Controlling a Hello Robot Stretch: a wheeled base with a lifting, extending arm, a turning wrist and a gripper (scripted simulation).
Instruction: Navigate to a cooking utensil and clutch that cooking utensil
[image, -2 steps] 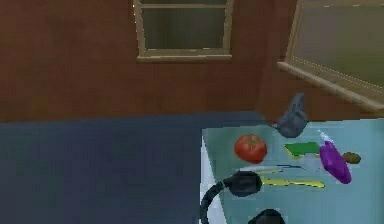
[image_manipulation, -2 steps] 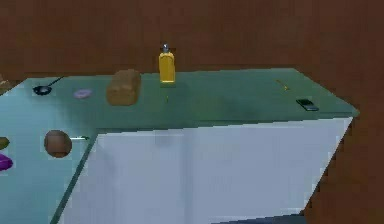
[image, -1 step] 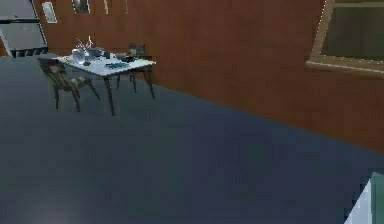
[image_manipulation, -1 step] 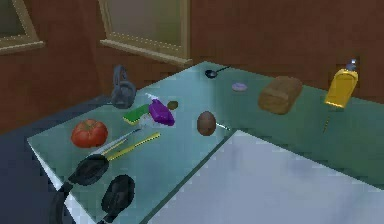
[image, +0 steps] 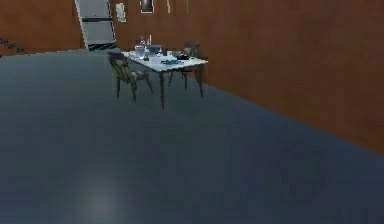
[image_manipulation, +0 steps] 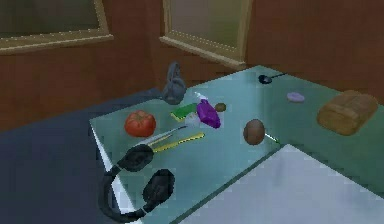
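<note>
A thin yellow-handled utensil (image_manipulation: 178, 142) lies flat on the pale green glass desk (image_manipulation: 300, 125) — between a round red tomato (image_manipulation: 139, 123) and black headphones (image_manipulation: 140, 178) — while its place relative to the fingers, and their state, cannot be told.

1. A pale green counter (image_manipulation: 300, 125) crosses the arm side view. Behind it is a brown wall with two light-framed windows (image_manipulation: 205, 30).
2. A red tomato (image_manipulation: 139, 123) lies near the counter's left corner, and a grey upright figure (image_manipulation: 175, 84) stands farther back.
3. A purple object (image_manipulation: 208, 112) lies near the middle, with a brown egg-shaped thing (image_manipulation: 255, 131) to its right.
4. A bread loaf (image_manipulation: 347, 112) sits toward the right edge, with a small lilac disc (image_manipulation: 295, 97) near it.
5. In the forward view, a pale-topped table (image: 185, 65) carrying small items stands on a dark blue floor (image: 150, 150), with a dark chair (image: 125, 72) beside it.
6. Behind the table is a white door-like panel (image: 95, 22), and a picture (image: 120, 12) hangs on the wall.
</note>
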